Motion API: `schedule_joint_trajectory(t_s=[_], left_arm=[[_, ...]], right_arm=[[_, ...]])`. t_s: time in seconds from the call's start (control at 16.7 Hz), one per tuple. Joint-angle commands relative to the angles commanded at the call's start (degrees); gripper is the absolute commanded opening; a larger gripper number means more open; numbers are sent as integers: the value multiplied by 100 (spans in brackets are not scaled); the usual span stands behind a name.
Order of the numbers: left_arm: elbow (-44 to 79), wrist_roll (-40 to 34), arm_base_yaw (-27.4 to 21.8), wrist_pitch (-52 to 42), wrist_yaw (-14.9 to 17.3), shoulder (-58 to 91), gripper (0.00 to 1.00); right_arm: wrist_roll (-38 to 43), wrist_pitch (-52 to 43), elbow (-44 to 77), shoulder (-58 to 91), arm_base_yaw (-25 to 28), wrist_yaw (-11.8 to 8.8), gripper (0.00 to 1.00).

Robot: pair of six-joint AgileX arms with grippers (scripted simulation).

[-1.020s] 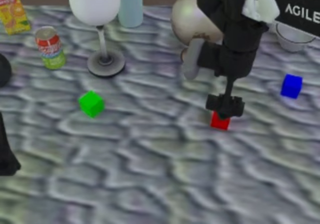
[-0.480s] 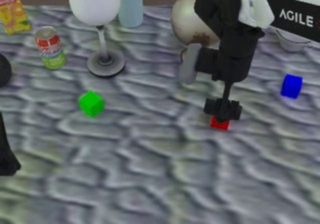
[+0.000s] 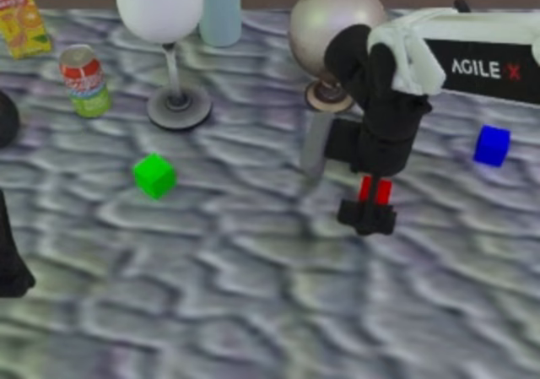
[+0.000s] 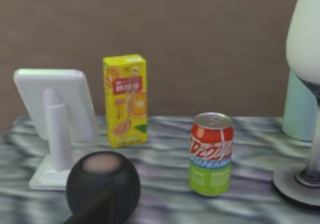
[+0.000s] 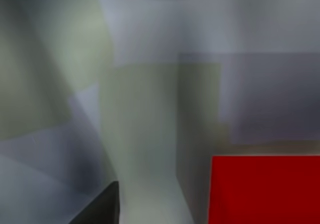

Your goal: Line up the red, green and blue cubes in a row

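Your left arm sits parked at the top view's left edge, nearest you; only a dark stub of it shows, and you cannot tell how its claw stands.

Farther in, right of centre, your right gripper hangs over the marbled grey table. The red cube shows as a red patch just behind the black fingertips, under the wrist. In the right wrist view the red cube fills one corner, with a dark finger tip apart from it across bare tabletop. So the claw looks parted rather than clamped on the cube, though whether anything touches the cube you cannot tell.

The green cube lies alone, well to the left. The blue cube lies off to the right, a little farther back than the red one. The three are well apart from one another.

Beyond them stand a wine glass and a soda can to its left, the can upright in the left wrist view. A dark round speaker sits close to that camera.

At the back edge you have a yellow juice carton, a pale bottle and a silvery globe on a round foot.
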Motion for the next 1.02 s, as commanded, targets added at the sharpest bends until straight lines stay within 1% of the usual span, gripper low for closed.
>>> schedule_joint_trajectory(t_s=[0.18, 0.96, 1.02], left_arm=[[0, 0, 0, 0, 0, 0, 100], [0, 0, 0, 0, 0, 0, 100], [0, 0, 0, 0, 0, 0, 100]], right_arm=[[0, 0, 0, 0, 0, 0, 100], [0, 0, 0, 0, 0, 0, 2], [0, 0, 0, 0, 0, 0, 0]])
